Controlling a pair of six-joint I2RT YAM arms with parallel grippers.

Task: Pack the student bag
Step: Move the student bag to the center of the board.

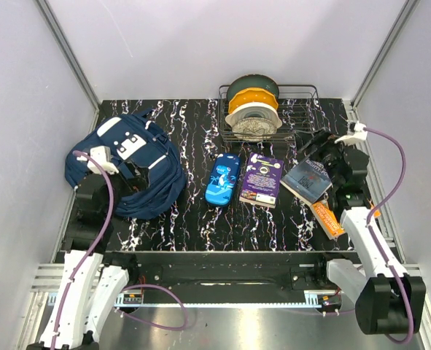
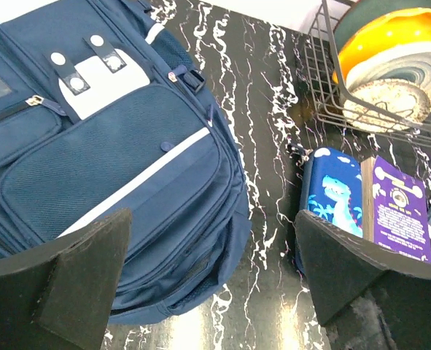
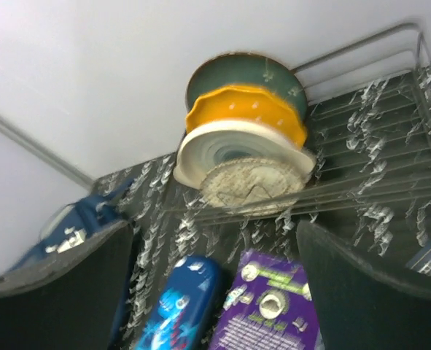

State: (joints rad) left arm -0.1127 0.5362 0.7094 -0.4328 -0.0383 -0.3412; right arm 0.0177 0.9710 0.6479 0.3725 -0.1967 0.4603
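The student bag [image 1: 160, 179] lies flat at the left of the black marbled tabletop [image 1: 200, 222], front panel up. In the left wrist view its pockets look zipped; the main opening is not in view. Nothing appears packed yet, so I judge the task to be at its opening step: getting the bag open.

The left hand [image 2: 211, 244] hovers over the bag's lower edge with its jaws spread wide, gripping nothing. Its next move calls for finding a zip pull such as the small one [image 2: 31, 102] at the upper left of that view, while the soft fabric is kept from sliding along.

The right hand [image 3: 211, 251] is also wide open and empty, above the things at the right of the top view.

A wire rack [image 1: 306, 117] holding stacked dishes [image 1: 253, 109] stands at the back centre; it is not in the way of the bag.

A purple book [image 1: 262, 179] and a dark book [image 1: 306, 179] lie in front of it, the dark one under the right arm.

A bright-blue pencil case [image 1: 222, 180] lies nearest the bag, just beside the purple book.

An orange flat item [image 1: 327, 219] lies partly under the right arm; what it is I cannot tell.
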